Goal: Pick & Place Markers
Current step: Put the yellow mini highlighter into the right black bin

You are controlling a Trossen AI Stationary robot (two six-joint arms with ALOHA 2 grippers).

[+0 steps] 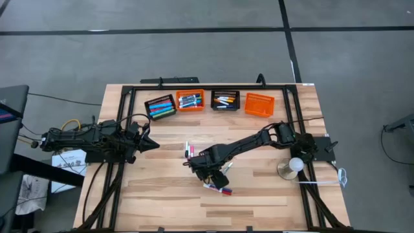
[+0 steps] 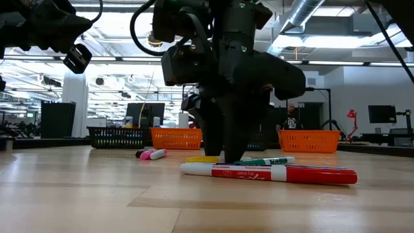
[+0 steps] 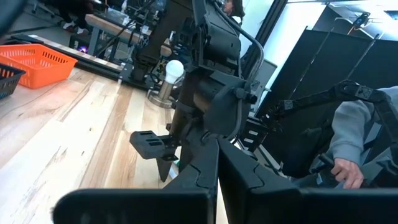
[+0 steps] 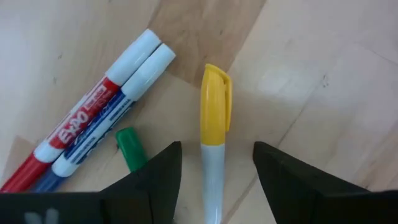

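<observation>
**Right claw straddles a yellow-capped marker amid a small cluster**

At the far edge of the desk (image 1: 259, 194) stand four mesh baskets in a row: a black basket (image 1: 160, 106) at the left end, an orange basket (image 1: 190, 100), a second black basket (image 1: 225, 99), both holding markers as the first does, and an orange basket at the right end (image 1: 259, 103) whose contents cannot be made out. A white bulb-like object on a round base (image 1: 292, 167) sits near the right arm's mount.

The right claw (image 4: 214, 163) is low over the middle of the desk with its fingers (image 4: 155, 171) open and a yellow-capped marker (image 4: 214, 130) lying between them, not yet pinched. In the wrist view its long axis runs straight away from the claw, cap pointing to 12 o'clock. Crowding it on the 9 o'clock side is a green cap (image 4: 130, 148), close to one finger. Beyond that lie a red marker (image 4: 93, 118) and a blue marker (image 4: 106, 127), touching side by side, their white ends aimed toward 1 o'clock. In the low view the red marker (image 2: 272, 173) lies crosswise in front of the claw.

A pink marker (image 1: 188, 150) lies apart, at about 11 o'clock from the claw in the high view.

The left claw (image 1: 152, 144) waits closed and empty above the left side of the desk, pointing to 3 o'clock.
</observation>
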